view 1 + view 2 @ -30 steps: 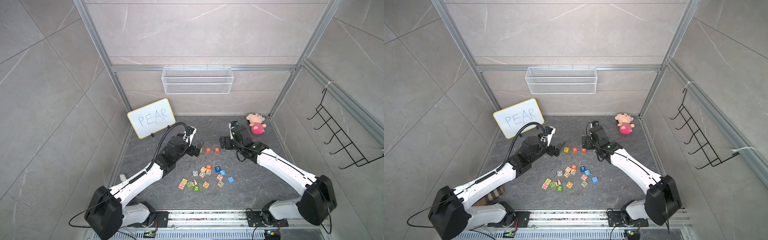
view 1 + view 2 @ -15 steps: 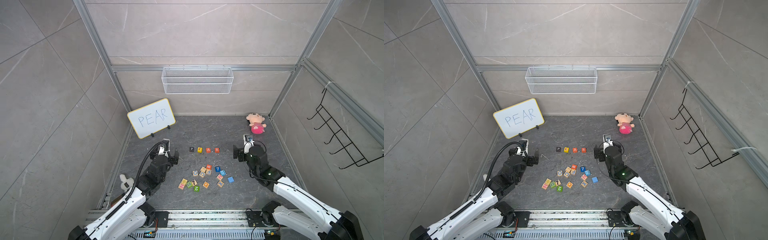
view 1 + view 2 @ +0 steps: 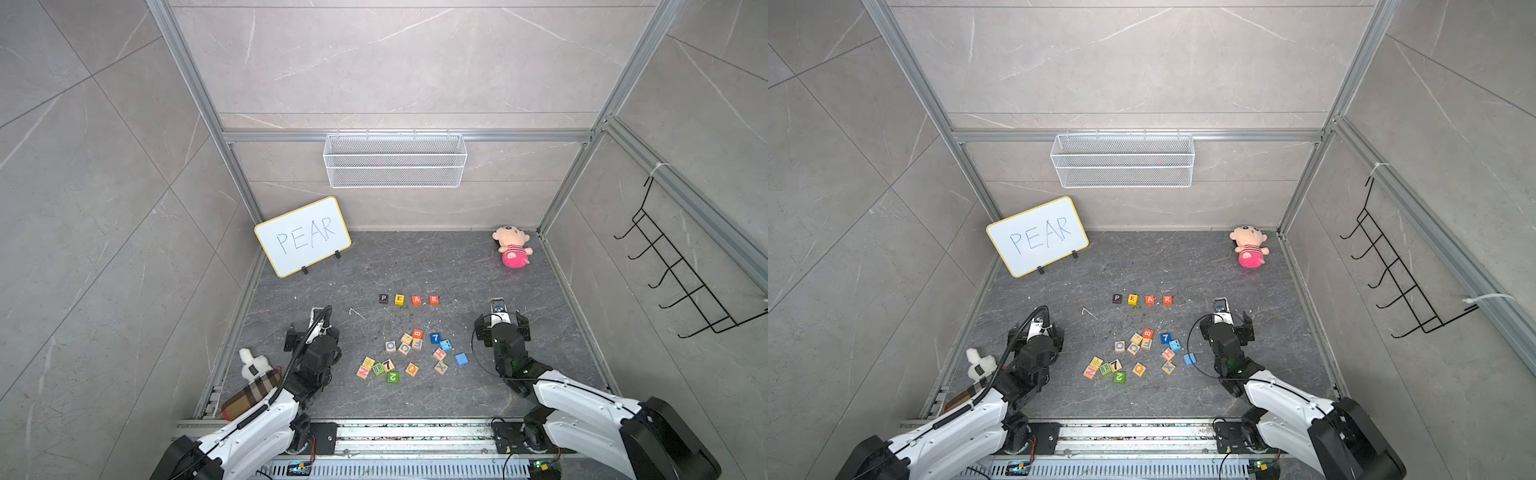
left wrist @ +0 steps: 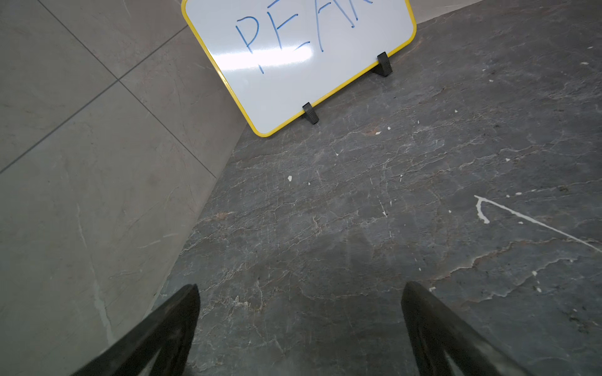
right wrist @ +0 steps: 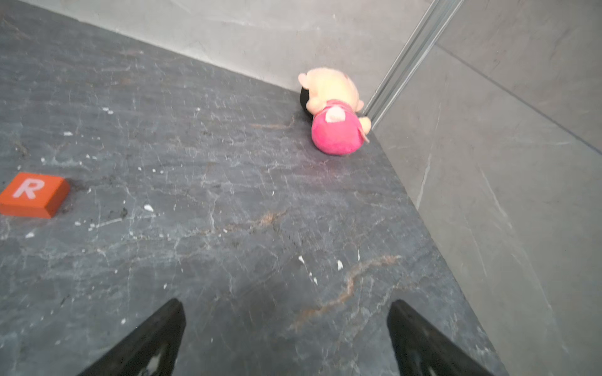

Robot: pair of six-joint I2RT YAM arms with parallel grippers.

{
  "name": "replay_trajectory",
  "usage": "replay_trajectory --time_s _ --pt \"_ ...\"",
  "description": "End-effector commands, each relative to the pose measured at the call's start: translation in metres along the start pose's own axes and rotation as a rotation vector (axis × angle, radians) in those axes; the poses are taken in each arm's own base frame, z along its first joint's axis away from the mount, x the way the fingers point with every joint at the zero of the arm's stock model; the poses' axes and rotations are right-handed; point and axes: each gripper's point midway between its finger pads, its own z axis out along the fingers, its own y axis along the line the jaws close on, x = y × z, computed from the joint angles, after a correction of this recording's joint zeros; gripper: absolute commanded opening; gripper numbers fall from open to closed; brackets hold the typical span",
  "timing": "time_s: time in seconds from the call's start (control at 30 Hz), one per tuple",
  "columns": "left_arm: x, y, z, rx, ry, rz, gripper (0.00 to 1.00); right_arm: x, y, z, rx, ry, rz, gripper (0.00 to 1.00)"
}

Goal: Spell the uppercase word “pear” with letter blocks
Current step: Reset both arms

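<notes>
You have the letter blocks (image 3: 399, 299) in a row on the tabletop (image 3: 415, 257), reading PEAR. Left gripper (image 4: 299, 286) and right gripper (image 5: 285, 302): fingers spread wide, empty, apart from the row.

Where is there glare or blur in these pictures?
Left wrist view: a glare band crosses the whiteboard, washing out some writing. Right wrist view: the plush toy looks blurred, yet the R block is readable. Both top views: even light, sharp.
</notes>
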Motion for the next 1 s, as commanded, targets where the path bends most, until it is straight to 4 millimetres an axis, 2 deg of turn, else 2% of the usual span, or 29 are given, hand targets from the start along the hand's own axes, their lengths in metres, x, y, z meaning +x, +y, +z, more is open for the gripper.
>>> replay_trajectory --time_s 0.0,0.07,0.17,0.27,0.4,0.5,0.63,0.73,0.83,0.97 --pt "-0.029 0.005 0.011 0.021 -0.11 -0.097 0.99 -0.033 -0.003 0.006 0.039 -0.155 0.045 0.99" --pt "-0.029 0.014 0.022 0.027 -0.12 -0.177 0.99 -0.037 -0.004 0.016 0.085 -0.148 0.053 1.0" --pt "-0.029 0.019 0.037 0.031 -0.112 -0.217 0.99 -0.041 0.01 0.024 0.021 -0.151 0.051 1.0" --pt "-0.034 0.01 0.044 0.061 -0.139 -0.178 0.99 -0.04 0.008 0.031 -0.006 -0.142 0.069 1.0" --pt "-0.04 0.003 0.053 0.093 -0.177 -0.164 0.99 -0.037 -0.005 0.038 -0.004 -0.139 0.121 0.99" --pt "-0.042 0.004 0.061 0.079 -0.185 -0.155 0.99 -0.033 -0.005 0.043 -0.041 -0.155 0.139 0.99" --pt "-0.033 0.015 0.07 0.075 -0.206 -0.215 0.99 -0.027 -0.002 0.058 -0.071 -0.141 0.147 0.99" --pt "-0.023 0.012 0.077 0.1 -0.195 -0.233 0.99 -0.021 -0.006 0.056 -0.085 -0.129 0.173 1.0" --pt "-0.019 0.002 0.084 0.141 -0.179 -0.209 0.99 -0.016 -0.02 0.06 -0.06 -0.136 0.244 1.0" --pt "-0.019 -0.005 0.087 0.179 -0.157 -0.188 0.99 -0.012 -0.016 0.054 -0.093 -0.176 0.243 0.99"
